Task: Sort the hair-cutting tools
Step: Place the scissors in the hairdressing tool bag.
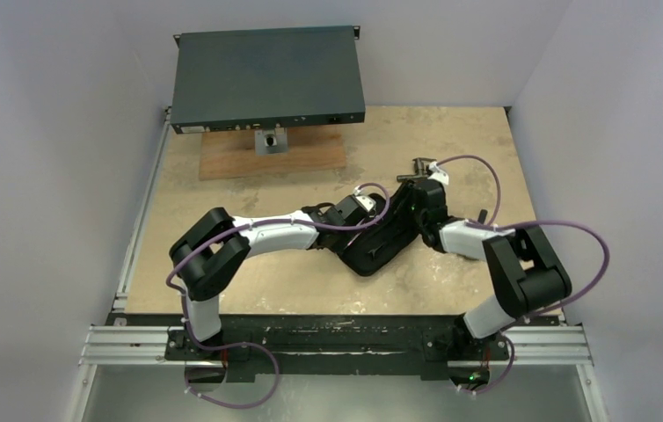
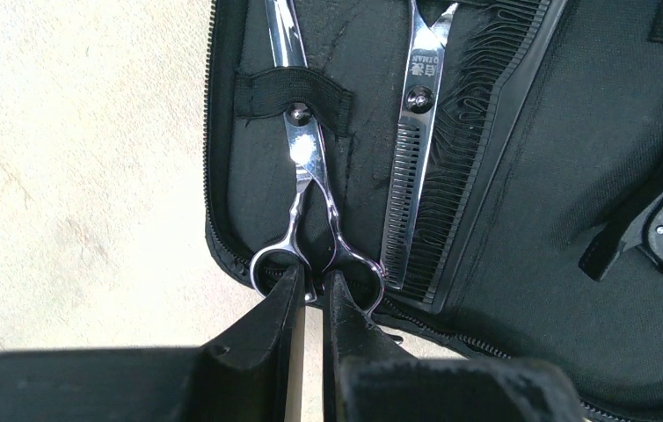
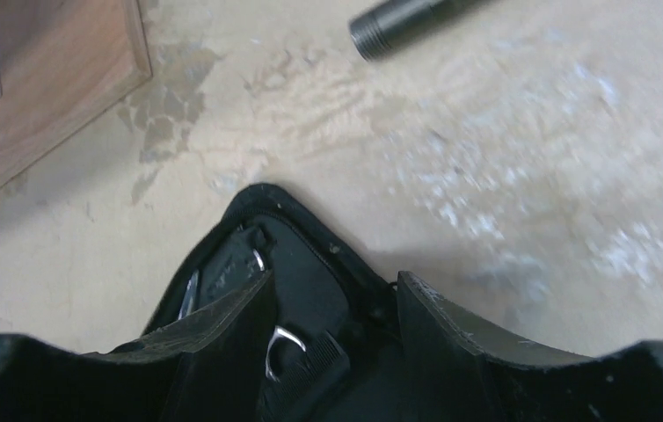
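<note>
An open black zip case lies mid-table. Silver scissors lie inside it under an elastic strap. Beside them are toothed thinning scissors and a slim black comb, with a black clip further right. My left gripper is shut on the silver scissors' handle, pinching between the two finger rings at the case's zip edge. My right gripper stands open astride the case's far end. One finger is over the lining and the other outside the rim. A silver ring shows between them.
A dark metal box sits at the back, over a wooden board whose corner shows nearby. A dark threaded pipe fitting lies on the table beyond the case. Walls enclose the table on the left, back and right.
</note>
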Tool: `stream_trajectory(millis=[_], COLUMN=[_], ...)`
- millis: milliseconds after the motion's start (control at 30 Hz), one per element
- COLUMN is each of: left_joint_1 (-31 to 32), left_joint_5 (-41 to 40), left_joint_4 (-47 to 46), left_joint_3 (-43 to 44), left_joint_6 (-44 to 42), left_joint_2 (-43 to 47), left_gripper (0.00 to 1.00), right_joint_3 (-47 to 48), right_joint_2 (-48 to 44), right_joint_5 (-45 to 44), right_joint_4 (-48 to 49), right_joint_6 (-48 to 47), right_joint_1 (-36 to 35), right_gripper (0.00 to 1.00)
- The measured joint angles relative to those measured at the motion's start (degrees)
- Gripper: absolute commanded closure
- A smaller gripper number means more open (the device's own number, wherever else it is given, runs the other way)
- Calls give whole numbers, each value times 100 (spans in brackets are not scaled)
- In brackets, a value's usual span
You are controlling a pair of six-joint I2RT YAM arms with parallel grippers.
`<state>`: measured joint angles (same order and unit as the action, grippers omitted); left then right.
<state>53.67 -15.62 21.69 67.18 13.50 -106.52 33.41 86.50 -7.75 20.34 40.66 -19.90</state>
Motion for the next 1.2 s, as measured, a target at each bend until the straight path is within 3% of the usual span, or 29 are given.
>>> stream_trajectory(millis=[233,600,833,967,1200], left_joint_1=[13,81,238,402,702], left_joint_5=[-2,24,254,448,815], left_joint_4=[-24,26,282,538,988], left_joint_3=[-20,-48,-389,-643,-828], left_joint_6=[111,264,577,726,728], left_joint_2=[15,66,433,748,992], left_gripper=[100,100,100,100,100], right_joint_3=[450,748,874,793,319], right_joint_2=[820,1340,1436,1399,1244], right_joint_5=[192,275,-66,-190,-42], right_joint_4=[435,586,494,586,1102], right_joint_6=[-308,-798,-1176,-1224,-1193], right_joint_1=[-2,-79,-662,-1060,-1316], right_gripper=[53,81,96,97,88])
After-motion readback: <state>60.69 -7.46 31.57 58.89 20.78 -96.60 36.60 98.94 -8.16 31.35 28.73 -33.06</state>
